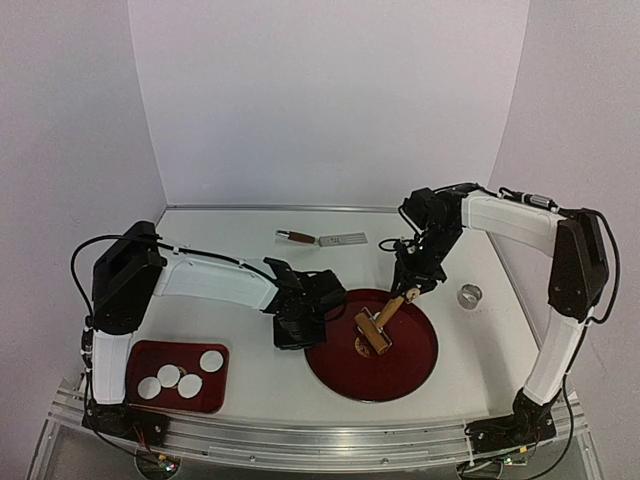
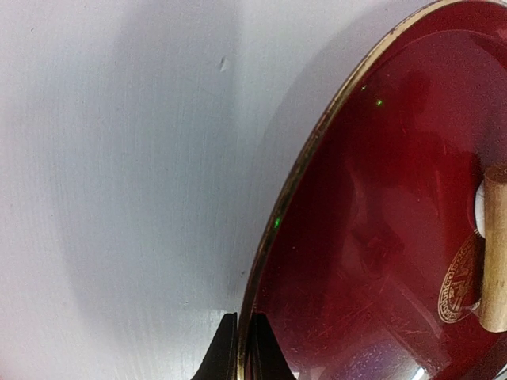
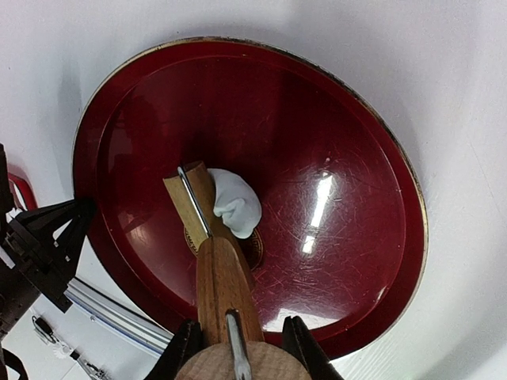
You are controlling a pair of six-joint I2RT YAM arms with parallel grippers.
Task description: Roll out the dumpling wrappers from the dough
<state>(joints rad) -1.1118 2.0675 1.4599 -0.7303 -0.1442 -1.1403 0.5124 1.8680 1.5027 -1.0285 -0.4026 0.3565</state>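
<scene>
As right end effector (image 3: 245, 350) grips roller (image 3: 219, 273) (on dough (image 3: 238, 204)), left end effector (image 2: 242, 352) seemingly pinches plate rim (image 2: 297, 184).

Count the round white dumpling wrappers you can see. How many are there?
4, all on the small red tray at near left: one wrapper at its far right, two touching in the middle, one at the near left. None seems hidden.
</scene>
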